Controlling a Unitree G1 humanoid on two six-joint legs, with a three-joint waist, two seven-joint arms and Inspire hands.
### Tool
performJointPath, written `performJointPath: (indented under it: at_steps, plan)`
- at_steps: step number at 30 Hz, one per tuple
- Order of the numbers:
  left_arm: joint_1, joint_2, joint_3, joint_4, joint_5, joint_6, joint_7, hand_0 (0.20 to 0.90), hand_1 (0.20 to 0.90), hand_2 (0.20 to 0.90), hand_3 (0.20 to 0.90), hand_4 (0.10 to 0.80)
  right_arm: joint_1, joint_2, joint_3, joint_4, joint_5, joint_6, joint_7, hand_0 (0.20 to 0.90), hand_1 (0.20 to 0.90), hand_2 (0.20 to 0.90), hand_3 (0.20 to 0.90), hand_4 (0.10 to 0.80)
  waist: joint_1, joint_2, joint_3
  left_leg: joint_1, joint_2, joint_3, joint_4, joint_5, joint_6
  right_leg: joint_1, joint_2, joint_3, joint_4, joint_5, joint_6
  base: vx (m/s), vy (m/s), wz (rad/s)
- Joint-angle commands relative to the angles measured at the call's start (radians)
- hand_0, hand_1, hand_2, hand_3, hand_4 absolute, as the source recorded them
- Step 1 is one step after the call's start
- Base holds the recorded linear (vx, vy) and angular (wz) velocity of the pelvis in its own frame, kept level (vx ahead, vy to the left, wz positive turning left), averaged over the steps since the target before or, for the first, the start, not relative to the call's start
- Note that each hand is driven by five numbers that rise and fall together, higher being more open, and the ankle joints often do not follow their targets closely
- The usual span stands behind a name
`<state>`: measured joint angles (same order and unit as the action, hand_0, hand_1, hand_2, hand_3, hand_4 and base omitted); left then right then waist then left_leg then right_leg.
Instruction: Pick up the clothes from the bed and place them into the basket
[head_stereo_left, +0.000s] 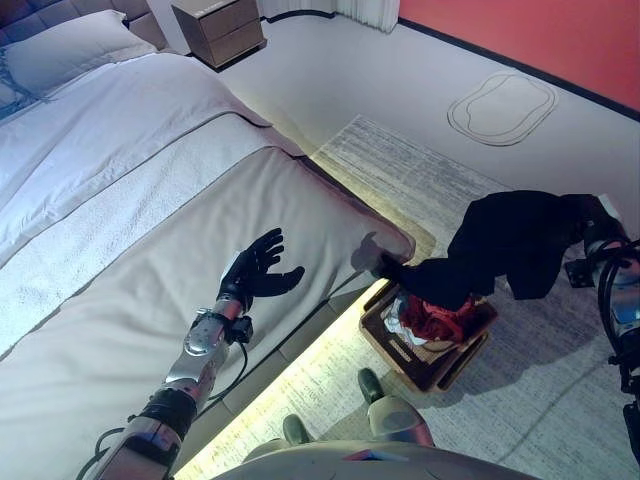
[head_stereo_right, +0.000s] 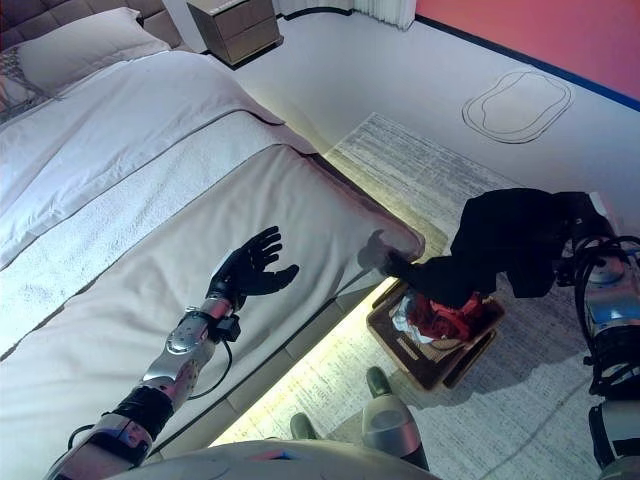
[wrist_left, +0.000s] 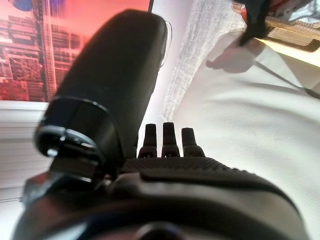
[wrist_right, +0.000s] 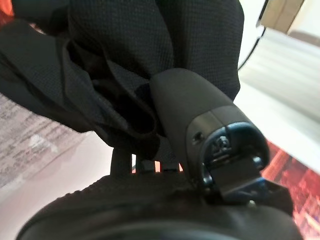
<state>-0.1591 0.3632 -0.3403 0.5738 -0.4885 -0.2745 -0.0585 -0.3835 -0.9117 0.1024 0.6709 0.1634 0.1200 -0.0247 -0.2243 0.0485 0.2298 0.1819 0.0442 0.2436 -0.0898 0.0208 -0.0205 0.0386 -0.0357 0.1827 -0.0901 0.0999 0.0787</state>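
Observation:
My right hand (head_stereo_left: 594, 226) is shut on a black garment (head_stereo_left: 505, 245) and holds it in the air at the right. The cloth hangs down and left over the wooden basket (head_stereo_left: 425, 362), which stands on the rug by the bed's side and holds red and white clothes (head_stereo_left: 432, 320). In the right wrist view the thumb (wrist_right: 192, 110) presses into the black cloth (wrist_right: 120, 55). My left hand (head_stereo_left: 256, 268) is open with fingers spread, hovering over the bare beige bed cover (head_stereo_left: 130, 300). It also shows in the left wrist view (wrist_left: 165, 145).
The bed (head_stereo_left: 100, 150) has a white quilt and a pillow (head_stereo_left: 70, 45) at the far left. A wooden nightstand (head_stereo_left: 220, 28) stands at the back. A pale striped rug (head_stereo_left: 420, 170) lies on the floor. A red wall (head_stereo_left: 540, 30) runs along the back right.

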Motion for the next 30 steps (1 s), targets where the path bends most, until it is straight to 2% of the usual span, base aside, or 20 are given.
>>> performJointPath:
  at_steps: [1,12,13,14,15,22,30]
  plan:
    - [-0.082,0.027,-0.008,0.006,0.023,-0.061,0.003,0.9,0.9,0.9,0.9,0.8,-0.123,0.025,0.033,0.071,-0.035,-0.039,-0.002,0.3,0.3,0.3,0.2,0.1,0.033,-0.046,-0.105,-0.028,0.006,-0.058,0.063,-0.093,-0.001,-0.031,0.029,-0.027,0.105,-0.053,-0.025,0.0,0.0,0.0]
    - [-0.115,0.013,-0.041,0.022,0.017,-0.063,-0.01,0.9,0.9,0.9,0.9,0.8,-0.177,0.172,0.129,0.32,-0.094,-0.048,-0.024,0.3,0.3,0.3,0.2,0.1,0.076,-0.016,-0.089,-0.03,-0.001,-0.082,0.066,-0.093,0.003,-0.03,0.017,-0.056,0.104,-0.051,-0.024,0.0,0.0,0.0]
    - [-0.115,0.012,-0.043,0.027,0.016,-0.067,-0.013,0.9,0.9,0.9,0.9,0.8,-0.177,0.182,0.132,0.34,-0.102,-0.045,-0.027,0.404,0.404,0.404,0.321,0.221,0.079,-0.013,-0.089,-0.03,-0.001,-0.084,0.064,-0.091,0.003,-0.029,0.015,-0.059,0.103,-0.05,-0.024,0.004,-0.005,0.03]
    - [-0.115,0.012,-0.043,0.029,0.014,-0.068,-0.013,0.9,0.9,0.9,0.9,0.8,-0.177,0.187,0.134,0.349,-0.108,-0.044,-0.028,0.684,0.684,0.684,0.647,0.547,0.081,-0.012,-0.089,-0.03,-0.001,-0.084,0.063,-0.09,0.003,-0.029,0.015,-0.06,0.102,-0.05,-0.023,0.004,-0.008,0.04]
    - [-0.116,0.011,-0.044,0.031,0.013,-0.07,-0.014,0.9,0.9,0.9,0.9,0.8,-0.177,0.193,0.136,0.362,-0.116,-0.044,-0.029,0.9,0.9,0.9,0.9,0.8,0.083,-0.011,-0.089,-0.029,-0.001,-0.085,0.061,-0.089,0.002,-0.028,0.014,-0.062,0.101,-0.05,-0.023,0.004,-0.011,0.08]
    - [-0.127,0.018,-0.059,0.035,0.005,-0.071,-0.025,0.9,0.9,0.9,0.9,0.8,-0.148,0.244,0.131,0.466,-0.124,-0.022,-0.082,0.9,0.9,0.9,0.9,0.8,0.102,-0.008,-0.087,-0.028,0.0,-0.1,0.049,-0.082,0.003,-0.023,0.011,-0.072,0.091,-0.044,-0.02,0.0,-0.017,0.07]
    - [-0.129,0.022,-0.071,0.037,0.001,-0.081,-0.038,0.9,0.9,0.9,0.9,0.8,-0.131,0.257,0.117,0.479,-0.114,-0.034,-0.125,0.9,0.9,0.9,0.9,0.8,0.107,-0.006,-0.083,-0.027,0.0,-0.107,0.042,-0.077,0.005,-0.021,0.009,-0.074,0.084,-0.039,-0.018,-0.003,-0.007,0.02]
